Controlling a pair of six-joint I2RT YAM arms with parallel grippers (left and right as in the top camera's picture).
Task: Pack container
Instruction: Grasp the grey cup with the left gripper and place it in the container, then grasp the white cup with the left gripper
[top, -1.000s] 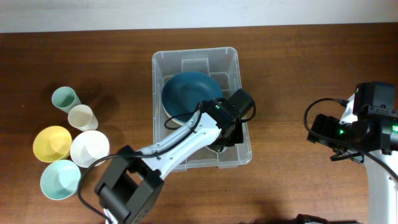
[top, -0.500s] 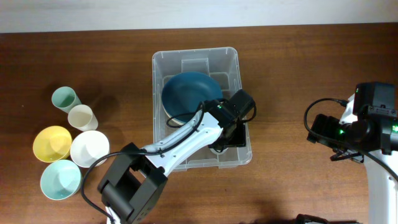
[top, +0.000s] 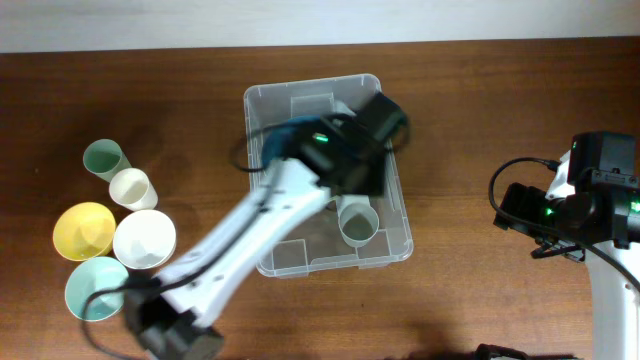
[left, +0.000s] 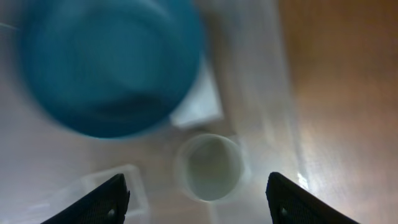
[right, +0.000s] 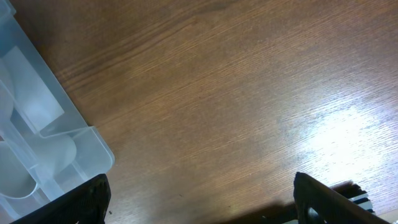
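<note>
The clear container (top: 310, 84) stands mid-table. Inside it lie a dark blue bowl (left: 106, 62) at the back and an upright pale grey-green cup (top: 358, 222) near the front right corner. My left gripper (left: 202, 206) hovers open above the cup, its fingers (left: 107, 200) well apart on either side, touching nothing. In the overhead view the left arm (top: 340, 150) covers most of the bowl. At the right, over bare wood, my right gripper (right: 208, 202) is open and empty, with the container's corner (right: 81, 149) to its left.
On the table's left stand a green cup (top: 103, 158), a cream cup (top: 132, 187), a yellow bowl (top: 83, 230), a white bowl (top: 144, 239) and a light teal bowl (top: 95, 288). A white label (left: 199, 109) lies on the container's base.
My left gripper has opened and let go of the pale cup, which now stands in the container. The left arm has risen and drawn back over the bowl. The right arm has not moved.
</note>
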